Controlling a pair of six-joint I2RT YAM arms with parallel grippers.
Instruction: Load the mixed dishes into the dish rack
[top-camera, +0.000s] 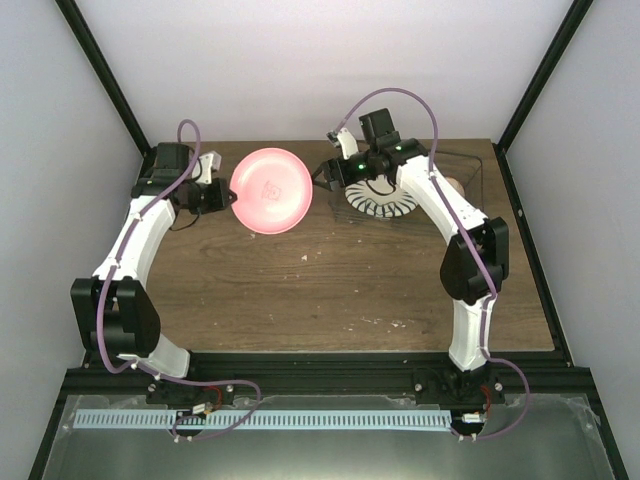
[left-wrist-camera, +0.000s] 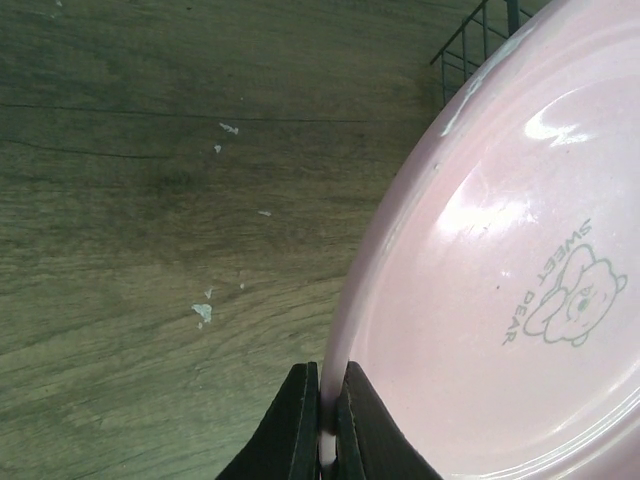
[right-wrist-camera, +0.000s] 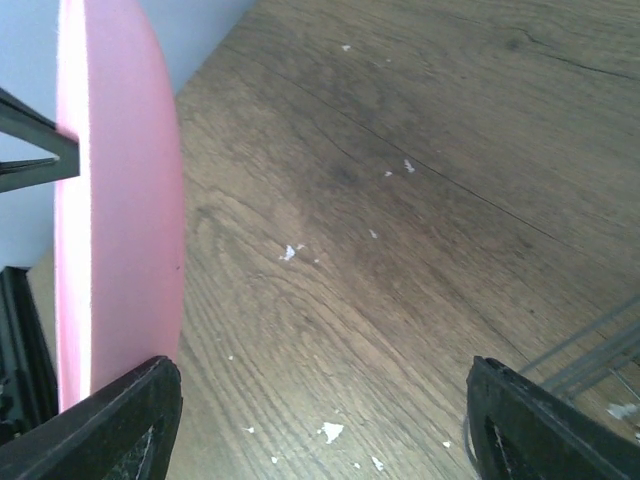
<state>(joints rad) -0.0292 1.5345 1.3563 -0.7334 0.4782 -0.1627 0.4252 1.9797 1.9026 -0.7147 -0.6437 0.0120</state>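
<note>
Round glossy pink plate (top-camera: 270, 190) being pinched at rim by left gripper (top-camera: 220, 197), held face up over wooden counter (top-camera: 330, 290). Right gripper (top-camera: 324, 178) spread, just beside opposite rim. Dark wire dish rack (top-camera: 480, 168) lying beyond, on right arm's side.

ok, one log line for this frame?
left gripper: shut on pink plate rim | plate: face up, outside dish rack | right gripper: open, empty, beside plate | step: racking pending

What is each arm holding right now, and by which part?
The left gripper holds the pink plate by its rim, jaws closed on the edge. The right gripper holds nothing, jaws wide open.
</note>
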